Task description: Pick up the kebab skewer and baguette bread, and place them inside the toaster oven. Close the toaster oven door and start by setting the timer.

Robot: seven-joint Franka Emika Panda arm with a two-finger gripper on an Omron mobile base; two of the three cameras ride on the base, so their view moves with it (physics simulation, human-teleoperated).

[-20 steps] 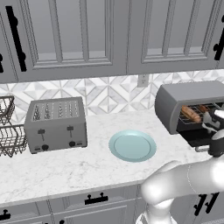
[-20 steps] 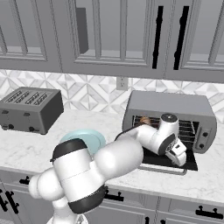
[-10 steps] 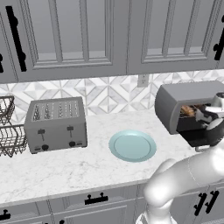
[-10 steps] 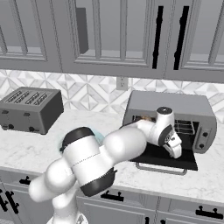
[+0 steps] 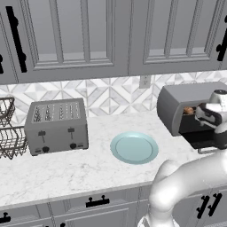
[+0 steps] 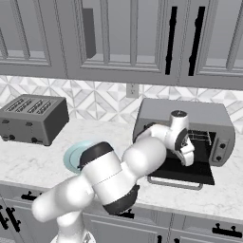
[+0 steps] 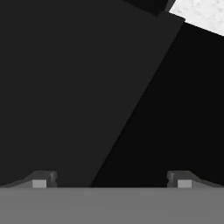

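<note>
The toaster oven (image 5: 177,104) (image 6: 199,114) stands at the counter's right end. Its door (image 6: 182,174) (image 5: 206,142) lies folded down flat, and its dark glass (image 7: 65,87) is close under the hand. A golden-brown end of the baguette bread (image 5: 189,110) shows inside the cavity at the left. The kebab skewer is hidden behind my hand. My gripper (image 6: 188,160) (image 5: 218,138) (image 7: 111,179) hangs in front of the opening, just above the door and pointing down at it. It is open, with nothing between its fingers.
An empty teal plate (image 5: 134,148) (image 6: 76,155) lies mid-counter, left of the oven. A light grey slot toaster (image 5: 56,126) (image 6: 32,118) sits further left, beside a wire basket (image 5: 6,128). Wall cabinets hang overhead. Marble counter (image 7: 201,13) shows past the door's edge.
My hand has lifted a little from the door's front edge toward the oven opening and turned, now covering most of the food inside. The fingers stayed wide apart.
</note>
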